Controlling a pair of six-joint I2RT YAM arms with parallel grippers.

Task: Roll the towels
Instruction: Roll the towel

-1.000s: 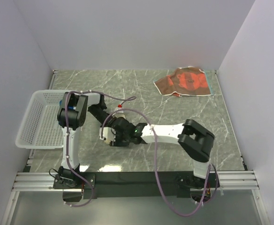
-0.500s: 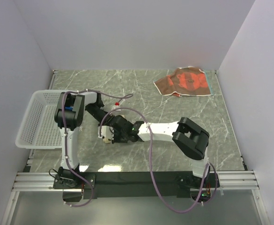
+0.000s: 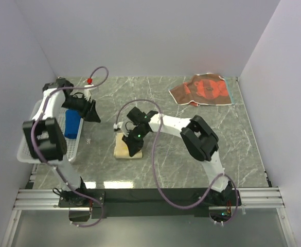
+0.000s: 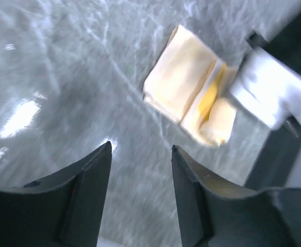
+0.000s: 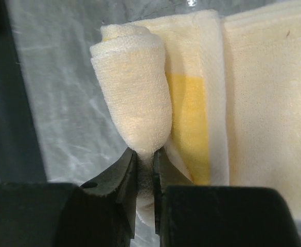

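The yellow towel (image 3: 122, 147) lies on the table in front of the arms, cream side up and partly rolled. My right gripper (image 3: 133, 144) is shut on its rolled end (image 5: 135, 103), the roll pinched between the jaws (image 5: 145, 154). My left gripper (image 3: 90, 110) is open and empty, beside the basket, with its fingertips (image 4: 105, 150) above bare table; the yellow towel (image 4: 183, 98) shows ahead of it. The blue towel (image 3: 72, 123) lies rolled in the basket. The brown-and-orange towel (image 3: 201, 88) lies spread at the far right.
The white mesh basket (image 3: 39, 135) stands at the table's left edge. The right arm's white link (image 4: 266, 95) crosses the left wrist view beside the yellow towel. Walls close in on three sides.
My left arm has swung away from the yellow towel to the left, beside the basket, uncovering the blue towel. My right arm has turned and stays on the yellow towel.
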